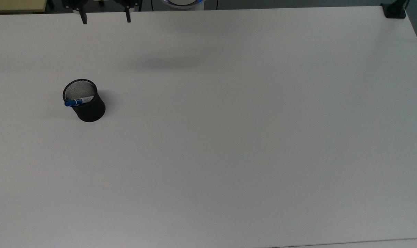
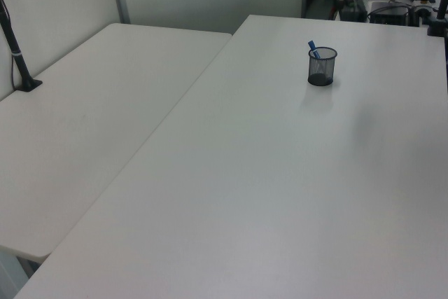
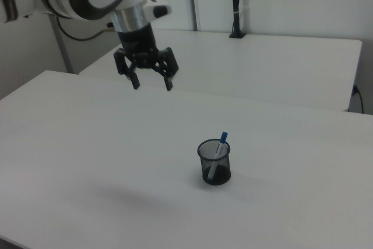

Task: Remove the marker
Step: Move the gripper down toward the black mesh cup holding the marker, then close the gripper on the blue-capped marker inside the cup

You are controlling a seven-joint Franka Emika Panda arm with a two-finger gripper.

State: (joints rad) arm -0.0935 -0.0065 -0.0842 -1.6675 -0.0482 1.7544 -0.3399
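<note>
Leaning in round black mesh cup (image 3: 214, 164), slim blue-capped marker (image 3: 219, 147); gripper (image 3: 151, 84) w/ fingers spread, well apart above.

The marker (image 1: 78, 101) stands inside the black mesh cup (image 1: 88, 108), so in the top view the cup's rim and wall hide most of its barrel; just the blue cap and a short white stretch clear the rim. In the left view the marker (image 2: 313, 50) is too small to read its label. Above the cup, the gripper (image 1: 105, 19) is cut off by the top view's upper edge, leaving just two dark fingertips (image 1: 84, 19). In the right view the arm runs off the right view's left edge.
</note>
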